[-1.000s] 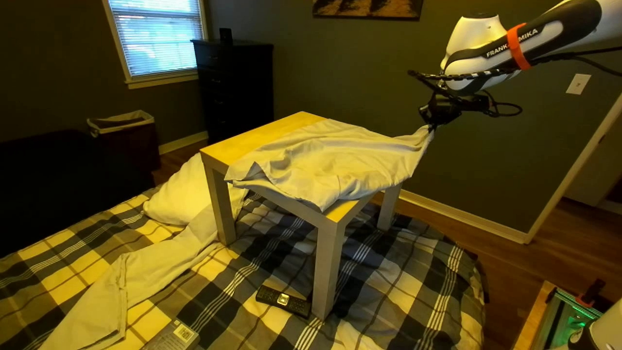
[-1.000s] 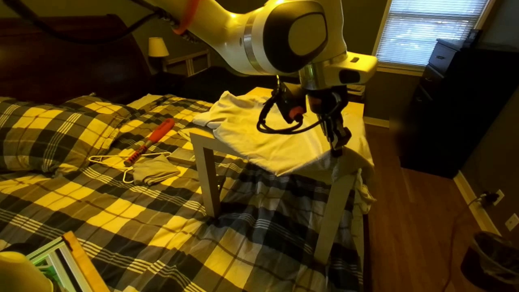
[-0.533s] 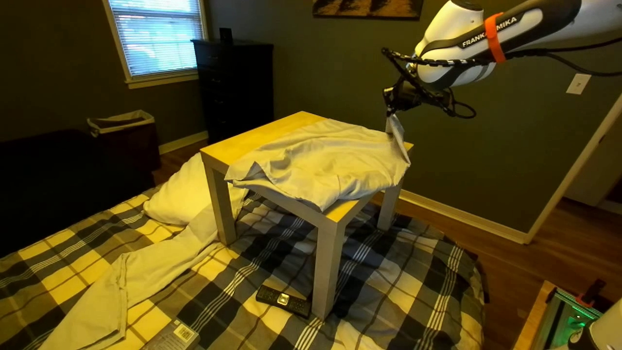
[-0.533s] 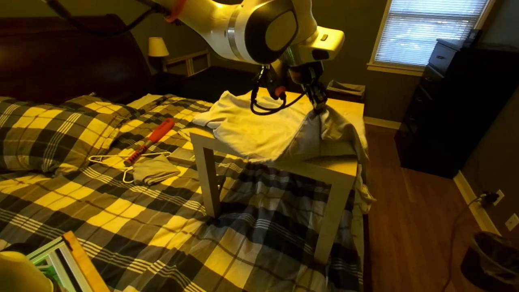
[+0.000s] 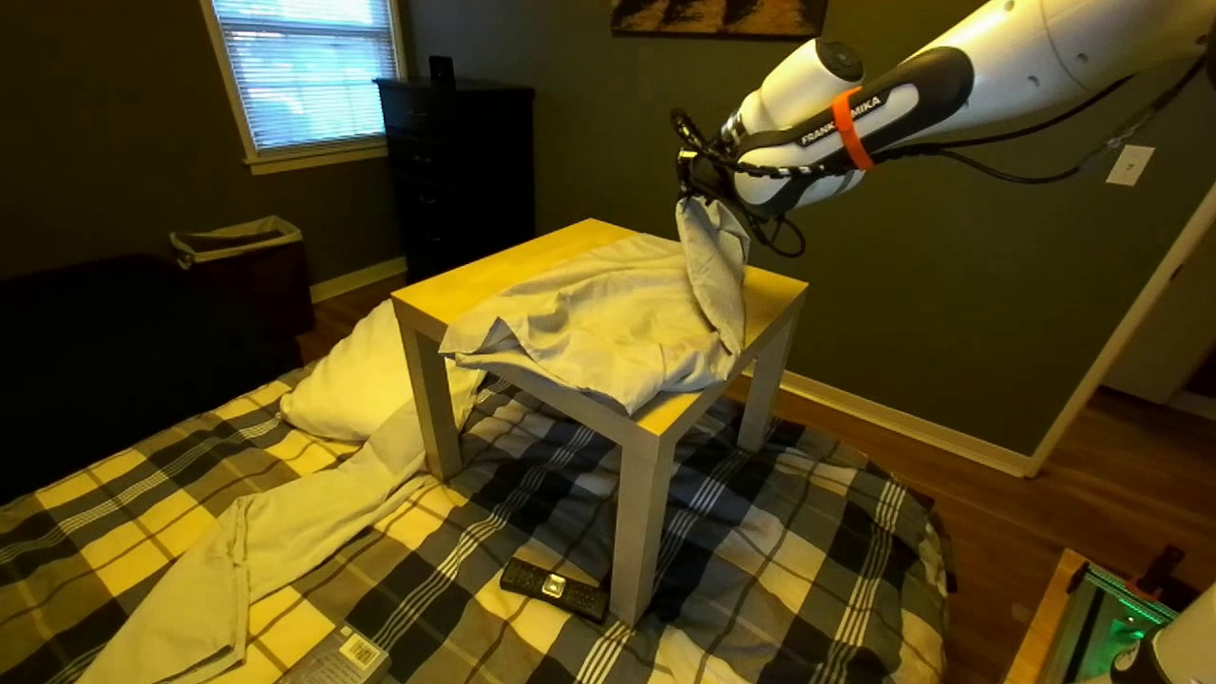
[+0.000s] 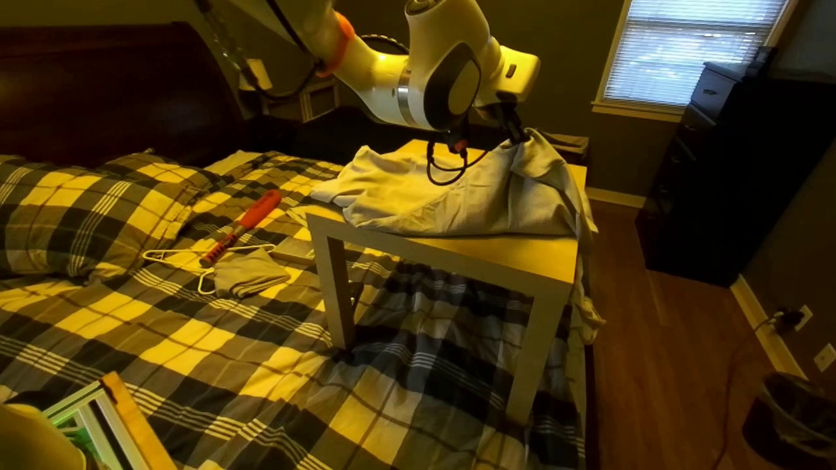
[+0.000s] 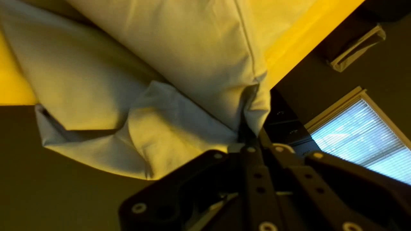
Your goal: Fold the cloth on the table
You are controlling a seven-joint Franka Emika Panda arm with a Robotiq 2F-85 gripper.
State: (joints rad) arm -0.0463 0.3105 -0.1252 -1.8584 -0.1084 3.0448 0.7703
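Grey-white cloth (image 5: 608,313), pinched in the closed claw (image 7: 253,141), partly hid the surface (image 5: 513,266); the window (image 5: 304,71) was cut off.

The gripper (image 6: 518,136) has pulled one end of the cloth (image 5: 608,309) up and inward, uncovering a corner of the table (image 5: 776,292).

Both exterior views are dim and yellow-tinted, with bluish daylight glowing through the window blinds (image 5: 304,71). The dresser (image 5: 456,180) sinks to near-black; shadow pools beneath the table (image 5: 508,264). In the wrist view, the fingers (image 7: 253,163) look soft, out of focus.
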